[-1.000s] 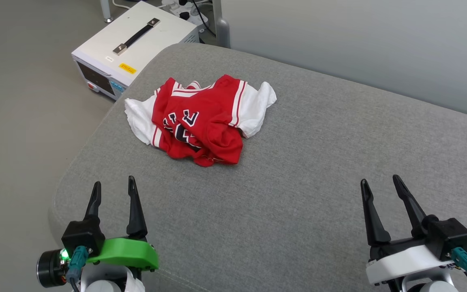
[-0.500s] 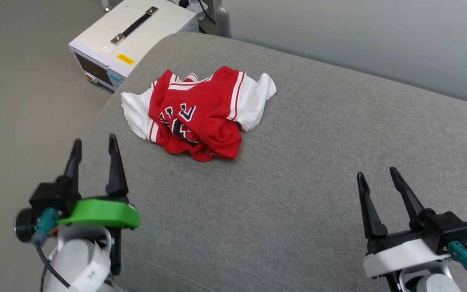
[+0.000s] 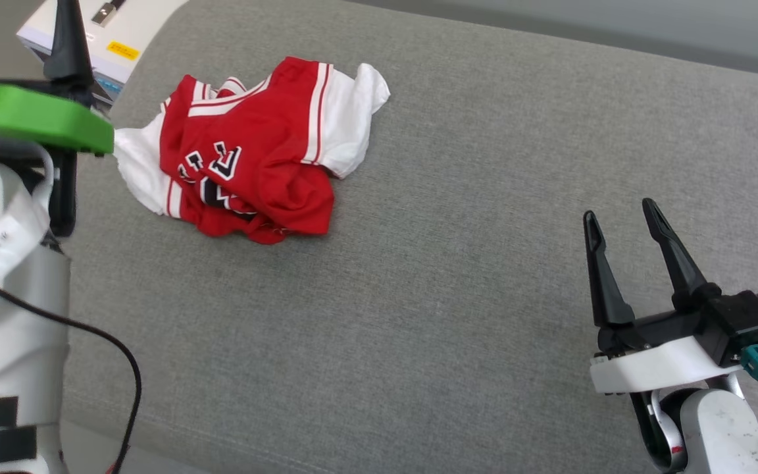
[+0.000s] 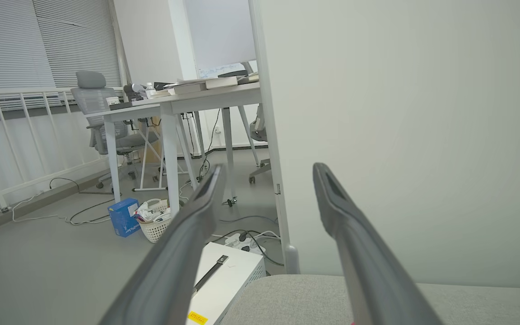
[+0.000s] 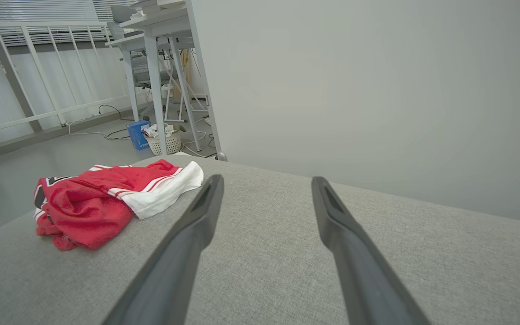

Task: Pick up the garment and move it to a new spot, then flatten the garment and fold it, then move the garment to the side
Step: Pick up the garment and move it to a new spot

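Note:
The garment (image 3: pixel 247 151) lies crumpled on the grey cushioned surface (image 3: pixel 458 276), red body up with white sleeves showing at its left and right ends and black lettering partly folded under. My left gripper (image 3: pixel 20 13) is raised at the top left, just left of the garment's white sleeve; in the left wrist view it (image 4: pixel 269 168) is open and empty, pointing past the cushion's edge. My right gripper (image 3: pixel 619 210) stands open and empty at the lower right, well clear of the garment (image 5: pixel 93 198); its wrist view (image 5: pixel 266 179) looks across the cushion.
A white box with a black handle (image 4: pixel 224 280) sits on the floor beside the cushion's far left corner. A pale wall panel (image 5: pixel 377 90) runs behind the cushion. Desks, a chair and a basket (image 4: pixel 154 223) stand farther off.
The head camera has tilted down and shifted. My left arm has lifted and reached forward, up to the garment's left side. The right gripper has stayed open in about the same place.

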You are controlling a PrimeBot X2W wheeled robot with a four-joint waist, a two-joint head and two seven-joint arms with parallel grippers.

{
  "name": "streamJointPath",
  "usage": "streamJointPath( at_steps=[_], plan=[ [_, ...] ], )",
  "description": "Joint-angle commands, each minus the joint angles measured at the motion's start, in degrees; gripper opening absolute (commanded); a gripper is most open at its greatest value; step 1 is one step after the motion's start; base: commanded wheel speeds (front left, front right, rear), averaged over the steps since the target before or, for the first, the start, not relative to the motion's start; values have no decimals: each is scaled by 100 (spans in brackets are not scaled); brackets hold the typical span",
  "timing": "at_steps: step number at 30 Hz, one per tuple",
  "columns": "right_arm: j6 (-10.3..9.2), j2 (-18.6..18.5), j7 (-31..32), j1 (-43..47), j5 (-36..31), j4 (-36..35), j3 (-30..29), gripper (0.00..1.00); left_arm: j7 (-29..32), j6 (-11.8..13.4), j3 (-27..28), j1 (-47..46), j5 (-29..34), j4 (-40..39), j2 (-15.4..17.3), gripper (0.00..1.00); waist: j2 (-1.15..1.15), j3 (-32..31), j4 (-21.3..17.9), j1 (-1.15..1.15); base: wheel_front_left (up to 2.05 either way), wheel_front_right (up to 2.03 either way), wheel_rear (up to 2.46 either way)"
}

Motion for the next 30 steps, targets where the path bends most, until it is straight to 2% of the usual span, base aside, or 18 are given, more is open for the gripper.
streamJointPath(
  at_steps=[1,5,12,14,18,24,30],
  plan=[
    [-4,-11,-27,-127,-46,-49,11,100,131,-14,-217,-277,-210,116,173,100,0,329,-324,-1,0,0,0],
    [-4,-11,-27,-244,-39,-115,-6,100,785,-15,-916,-861,-726,412,676,100,0,506,-481,-1,0,0,0],
    [-4,-11,-27,-341,-10,-195,-101,100,3199,-16,-2319,-1422,-1950,773,1361,100,0,692,-727,-1,0,0,0],
    [-4,-11,-27,-360,3,-199,-105,100,3691,-16,-2674,-1504,-2164,749,1559,100,0,745,-790,-1,0,0,0],
    [-4,-11,-27,-414,19,-196,-88,100,4604,-16,-3321,-1492,-2790,705,1746,100,0,861,-892,-1,0,0,0],
    [-4,-11,-27,-535,46,-170,-30,100,5305,-16,-4109,-1386,-3296,825,1946,100,0,1061,-1051,-1,0,0,0],
    [-4,-11,-27,-637,75,-134,8,100,5572,-16,-4665,-1188,-3626,1276,1869,100,0,1228,-1193,-1,0,0,0]
  ],
)
